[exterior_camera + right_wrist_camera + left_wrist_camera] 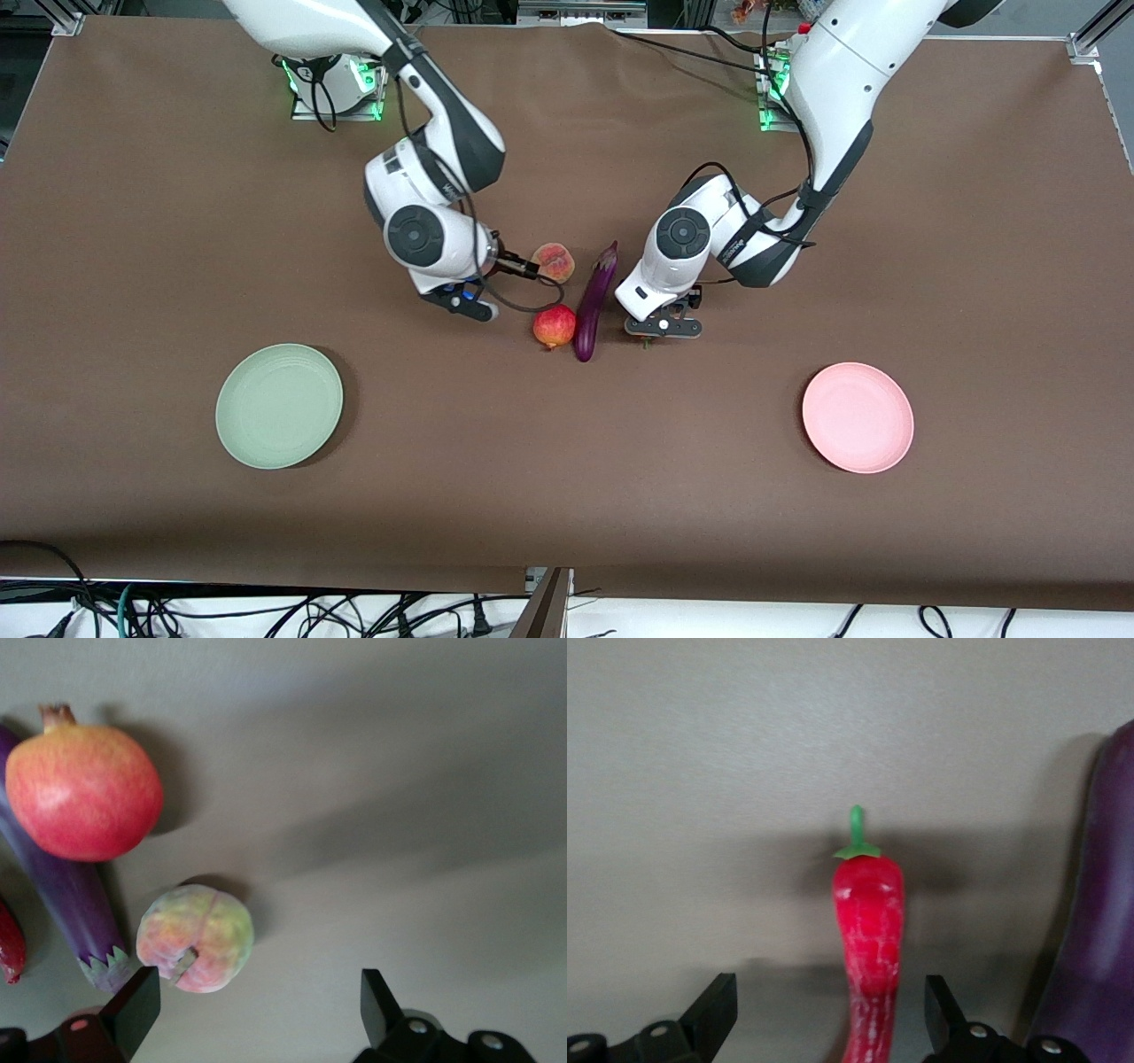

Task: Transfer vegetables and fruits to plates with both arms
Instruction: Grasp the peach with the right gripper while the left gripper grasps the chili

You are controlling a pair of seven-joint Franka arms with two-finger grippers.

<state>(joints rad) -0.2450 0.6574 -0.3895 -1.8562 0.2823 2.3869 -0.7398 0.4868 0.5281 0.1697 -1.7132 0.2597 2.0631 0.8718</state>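
A red chili pepper (868, 921) with a green stem lies between the spread fingers of my open left gripper (830, 1019), with a gap on each side. From the front this gripper (663, 330) hides nearly all of the chili. The purple eggplant (594, 306) lies beside it, and the red pomegranate-like fruit (555, 326) touches the eggplant. The peach (555, 262) sits farther from the camera. My right gripper (461, 303) is open and empty beside the fruits, toward the right arm's end. In its wrist view the peach (195, 937) is just off one fingertip (133, 1005).
The pale green plate (279, 405) sits nearer the camera toward the right arm's end. The pink plate (858, 416) sits nearer the camera toward the left arm's end. Brown cloth covers the table.
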